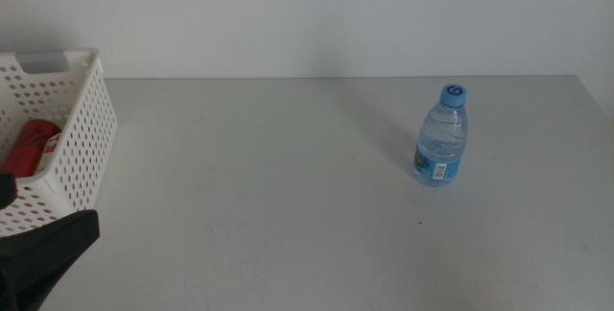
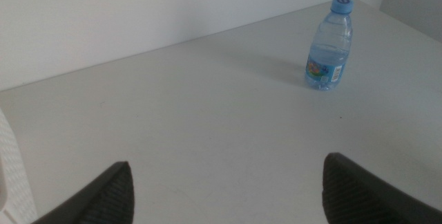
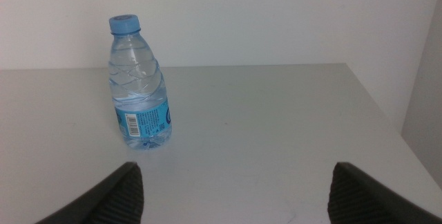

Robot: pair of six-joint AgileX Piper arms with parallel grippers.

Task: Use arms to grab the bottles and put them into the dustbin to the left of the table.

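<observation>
Small clear plastic water bottle with a blue cap point(image 1: 442, 136), upright on the wide, flat light-grey tabletop point(image 1: 288, 196), toward its right side, well apart from everything else. White rectangular plastic basket with perforated walls point(image 1: 79, 129) at the table's left edge; slim red soda can point(image 1: 29, 148) lying inside it. Black forked left gripper point(image 2: 228, 189) raised high near the basket, showing dark at the middle view's bottom left corner, jaws spread wide apart, nothing between them, bottle far ahead. Black forked right gripper point(image 3: 231, 193) out of the middle view, near the bottle, jaws likewise wide apart and empty, bottle standing ahead of them, untouched.
</observation>
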